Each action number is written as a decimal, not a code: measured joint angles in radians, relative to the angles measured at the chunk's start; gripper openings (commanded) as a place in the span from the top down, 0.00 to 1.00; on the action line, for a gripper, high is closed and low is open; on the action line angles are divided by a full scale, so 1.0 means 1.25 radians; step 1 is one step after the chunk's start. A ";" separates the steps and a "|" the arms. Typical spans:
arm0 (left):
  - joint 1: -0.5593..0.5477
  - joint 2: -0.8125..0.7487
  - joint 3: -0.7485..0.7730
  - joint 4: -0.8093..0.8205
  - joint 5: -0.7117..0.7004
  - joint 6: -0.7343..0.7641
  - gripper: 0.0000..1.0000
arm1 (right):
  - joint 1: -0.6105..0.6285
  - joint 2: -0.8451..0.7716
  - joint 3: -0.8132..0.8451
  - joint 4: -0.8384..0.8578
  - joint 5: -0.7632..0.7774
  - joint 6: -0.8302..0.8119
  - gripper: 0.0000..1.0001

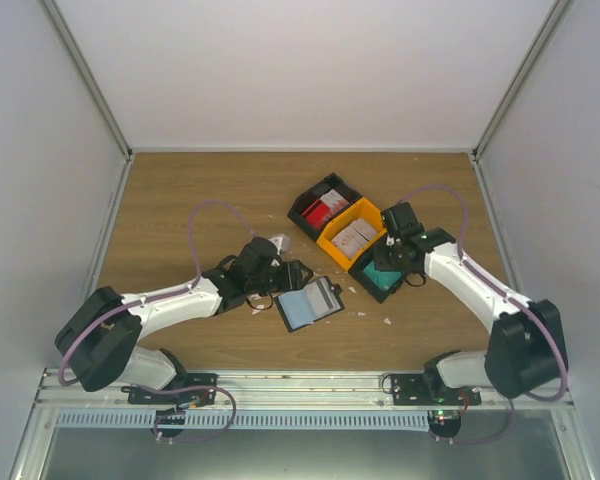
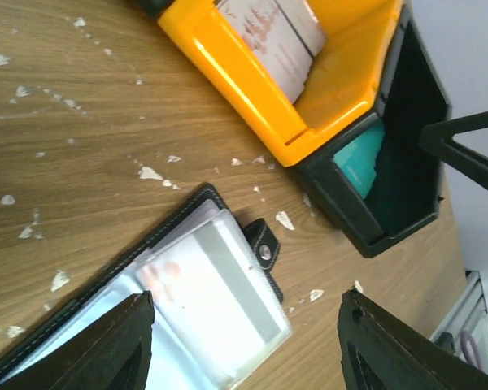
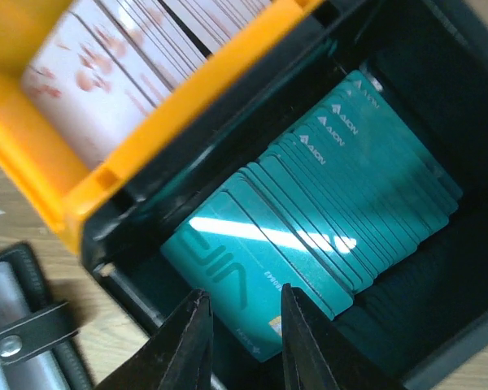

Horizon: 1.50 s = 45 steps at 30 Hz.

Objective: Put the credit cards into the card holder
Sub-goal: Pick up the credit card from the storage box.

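From my station I see a wooden table [image 1: 180,190]. A yellow bin [image 2: 236,81] sits on it, right of centre. One black bin [image 1: 298,212] touches its far-left side and another black bin [image 2: 354,219] touches its near-right side. The card holder [image 1: 308,304] lies open, near-left of the yellow bin and apart from it. White crumbs [image 2: 150,172] are scattered between the two.

On a brown wooden tabletop [image 1: 180,200], three small rectangular plastic bins sit touching in a diagonal row. A black bin [image 1: 302,208] at the far left holds red-and-white plastic cards [image 1: 323,210]. A yellow bin [image 1: 330,245] in the middle holds whitish cards [image 1: 353,235]. A second black bin [image 3: 439,341] at the near right holds teal cards [image 3: 333,219], leaning in a stack. A black folding wallet [image 1: 308,305] lies open on the tabletop, in front and left of the row. The left hand [image 2: 244,301] hangs over the wallet, the right hand [image 3: 244,294] over the teal cards.
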 measured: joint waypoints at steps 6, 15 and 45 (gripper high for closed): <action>0.021 0.027 -0.004 -0.002 0.019 0.023 0.37 | -0.049 0.134 0.005 0.014 -0.045 -0.035 0.69; 0.025 0.176 0.073 0.054 0.159 0.082 0.49 | -0.069 0.224 0.046 0.040 -0.109 -0.089 0.62; 0.065 0.458 0.297 0.074 0.187 0.050 0.62 | -0.075 0.345 0.126 0.104 -0.233 -0.124 0.74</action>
